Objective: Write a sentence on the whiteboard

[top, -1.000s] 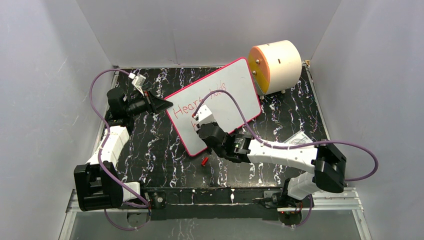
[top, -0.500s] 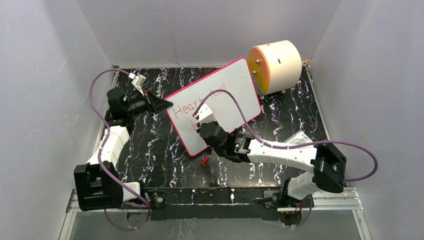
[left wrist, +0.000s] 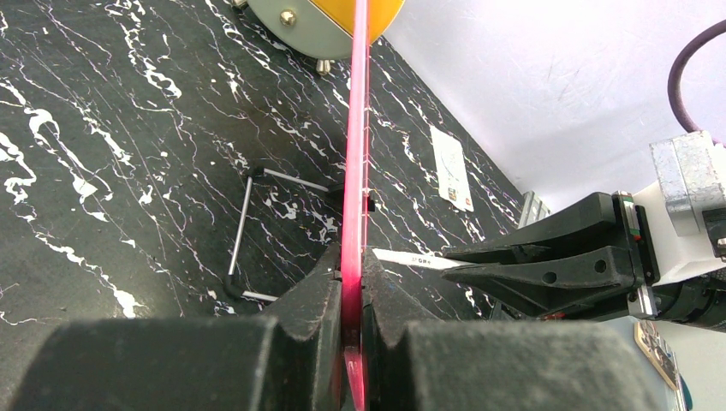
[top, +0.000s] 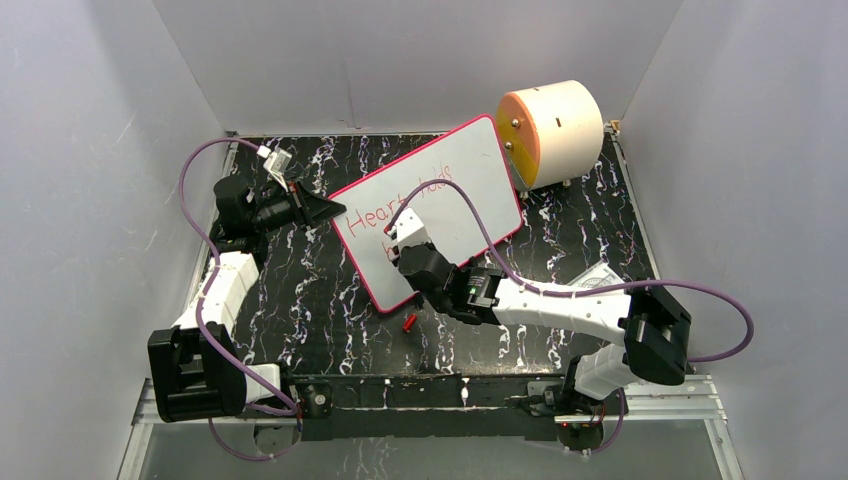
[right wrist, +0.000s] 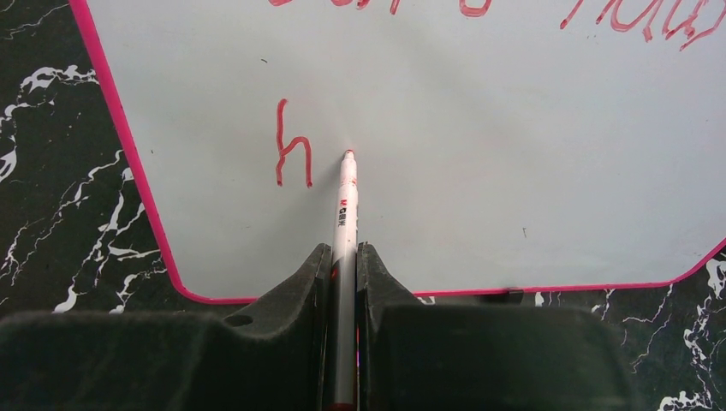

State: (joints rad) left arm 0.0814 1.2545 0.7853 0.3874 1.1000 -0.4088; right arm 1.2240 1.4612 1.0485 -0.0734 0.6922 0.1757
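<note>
Barely anything has shifted over the last second: the right arm's elbow has crept slightly left, and its hand (right wrist: 342,253) stays over the lower left part of the whiteboard (top: 470,170). That right hand is closed tight on a white marker (right wrist: 345,205), which runs straight out between the fingers. The marker's red tip sits at the board face just right of a lone red "h" (right wrist: 291,154); whether it truly touches I cannot tell.

The left hand (left wrist: 351,257) is clamped on the board's pink rim at its left edge, one finger on each face. The whiteboard sits mid-worktop (top: 300,290), turned at a slant, its far right corner near the cream cylinder (top: 560,130). The sentence (top: 400,205) so far reads "Heart holds" in a slanted upper line, with the "h" starting a second line below.

A small red cap (top: 409,322) lies on the worktop just off the board's near corner. A wire stand (left wrist: 244,231) shows beside the board in the left wrist view.
</note>
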